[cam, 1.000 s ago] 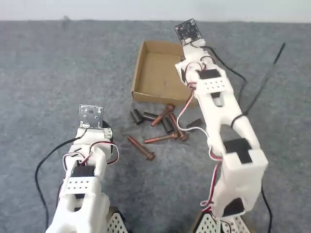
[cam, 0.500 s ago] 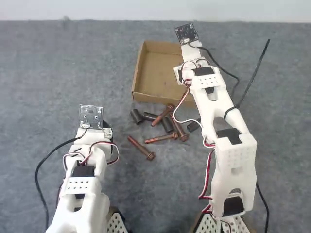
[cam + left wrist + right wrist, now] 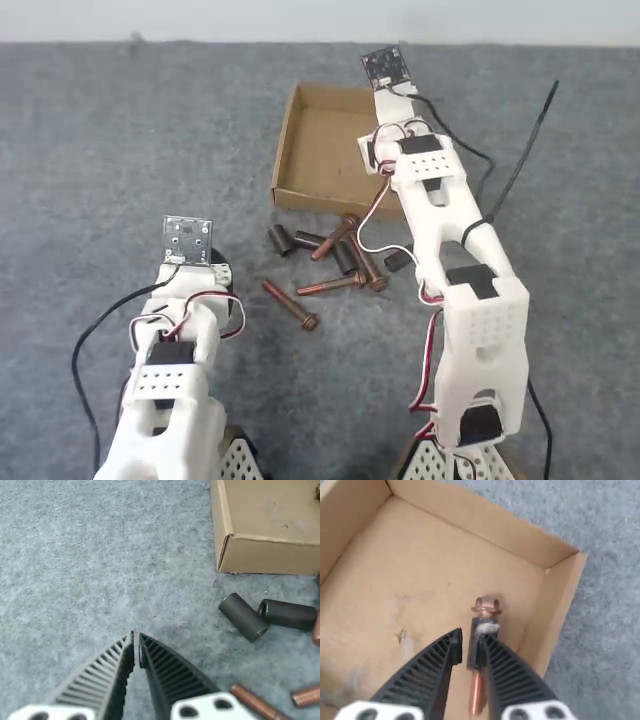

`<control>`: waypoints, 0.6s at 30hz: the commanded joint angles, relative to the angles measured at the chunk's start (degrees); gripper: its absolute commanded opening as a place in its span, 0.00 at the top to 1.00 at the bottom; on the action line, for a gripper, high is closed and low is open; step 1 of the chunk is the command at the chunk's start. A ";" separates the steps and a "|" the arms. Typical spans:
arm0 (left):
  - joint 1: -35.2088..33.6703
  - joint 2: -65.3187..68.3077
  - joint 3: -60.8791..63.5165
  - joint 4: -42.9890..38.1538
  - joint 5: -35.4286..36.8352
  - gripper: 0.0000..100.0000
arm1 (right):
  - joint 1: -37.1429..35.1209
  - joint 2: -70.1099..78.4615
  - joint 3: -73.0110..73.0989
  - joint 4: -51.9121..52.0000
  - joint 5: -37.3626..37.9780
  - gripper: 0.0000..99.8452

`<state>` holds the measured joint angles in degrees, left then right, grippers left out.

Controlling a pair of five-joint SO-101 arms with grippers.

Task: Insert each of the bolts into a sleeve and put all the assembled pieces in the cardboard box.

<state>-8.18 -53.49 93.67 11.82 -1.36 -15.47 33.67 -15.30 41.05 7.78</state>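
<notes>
two white 3d-printed arms (image 3: 440, 210), blk servos (image 3: 165, 355), red/wht/blk wires (image 3: 430, 380), blk ribbed end effector fingers (image 3: 170, 672), small cam boards (image 3: 187, 240)

A grey, short-pile carpet (image 3: 110, 140) covers the work surface from the lower edge of the high view almost to its top, its fibres mottled light and dark. Along the top edge of the frame runs a pale, plain strip (image 3: 200, 18), meeting the carpet in a straight, nearly level line; whether it is wall or bare tabletop cannot be told. A small dark speck (image 3: 134, 40) sits on that line at upper left. The light is soft and even, leaving only faint, blurred shadows on the pile. Seen close in the left wrist view, the carpet's nap is fuzzy and flecked; in the right wrist view it fills the upper right corner.
</notes>
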 commanded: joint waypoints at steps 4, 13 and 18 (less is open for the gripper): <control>-0.35 -1.49 -1.01 0.00 -0.70 0.99 | -1.10 -11.12 -3.16 13.14 -0.44 0.99; -0.35 -1.49 -1.01 0.00 -0.70 0.99 | -2.51 -19.21 -2.99 38.73 -0.35 0.99; -0.35 -1.49 -1.01 0.00 -0.70 0.99 | -2.59 -23.25 -2.02 50.42 4.04 0.99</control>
<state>-8.18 -53.49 93.67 11.82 -1.36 -17.58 16.62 -15.30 86.07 9.01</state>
